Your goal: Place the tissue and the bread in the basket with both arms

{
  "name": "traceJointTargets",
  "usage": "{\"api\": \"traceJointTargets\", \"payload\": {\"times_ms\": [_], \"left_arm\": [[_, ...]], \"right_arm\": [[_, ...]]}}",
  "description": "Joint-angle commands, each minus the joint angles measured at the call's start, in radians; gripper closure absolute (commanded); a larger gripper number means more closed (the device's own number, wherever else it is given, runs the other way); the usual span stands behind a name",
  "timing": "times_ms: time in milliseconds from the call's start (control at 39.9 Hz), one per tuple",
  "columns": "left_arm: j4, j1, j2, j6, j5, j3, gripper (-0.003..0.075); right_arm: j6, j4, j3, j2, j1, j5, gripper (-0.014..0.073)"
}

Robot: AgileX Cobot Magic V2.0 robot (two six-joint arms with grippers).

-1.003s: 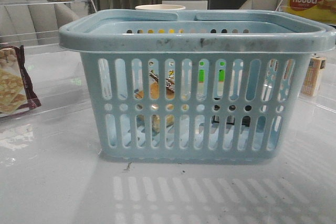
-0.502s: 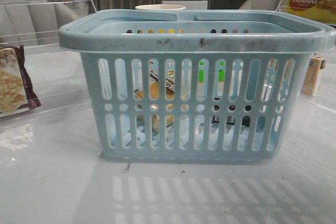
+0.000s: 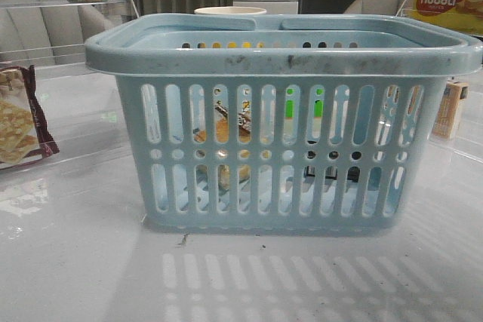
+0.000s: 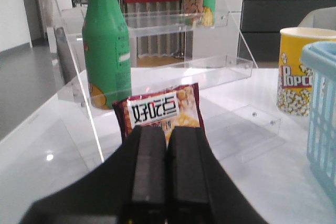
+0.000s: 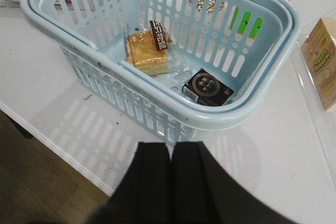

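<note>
The task is judged to be essentially complete. In the right wrist view the bread [image 5: 148, 49], golden in its clear bag with a dark band, is seen lying on the floor of the basket [image 5: 252, 109], and the tissue [image 5: 208, 87], a small blackish pack, is seen on the same floor just beside it, the two apart and not touching. Nothing else is seen on the part of the basket floor that shows. In the front view both are glimpsed only through the slots of the basket [image 3: 279, 54]: the bread [image 3: 221, 127] behind the left-hand slots and the tissue [image 3: 332, 171] low behind the right-hand ones.

No item is held by either arm. The left gripper [image 4: 167, 169] is seen with its fingers pressed together on nothing, and it is kept well away from the basket, whose edge shows only at the side of that view [image 4: 320, 119]; it is pointed toward a maroon-edged cracker packet [image 4: 163, 108] under a clear acrylic shelf. The right gripper [image 5: 170, 179] is likewise seen with its fingers closed on nothing, raised above and outside the basket's near rim.

What is left is judged to be no more than the arms being brought to rest.
</note>
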Motion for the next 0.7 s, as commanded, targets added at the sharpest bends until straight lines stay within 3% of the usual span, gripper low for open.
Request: {"api": "traceJointTargets", "payload": {"times_ms": [0,677], "left_arm": [[-0.011,0.000,-0.020,0.011,-0.117,-0.001,0.0629],[-0.016,-0.035,-0.018,0.057,-0.149,-0.001,0.0629]], "right_arm": [[-0.011,-0.001,-0.025,0.006,-0.001,-0.074,0.0537],[-0.011,-0.001,-0.025,0.006,-0.001,-0.074,0.0537]]}}
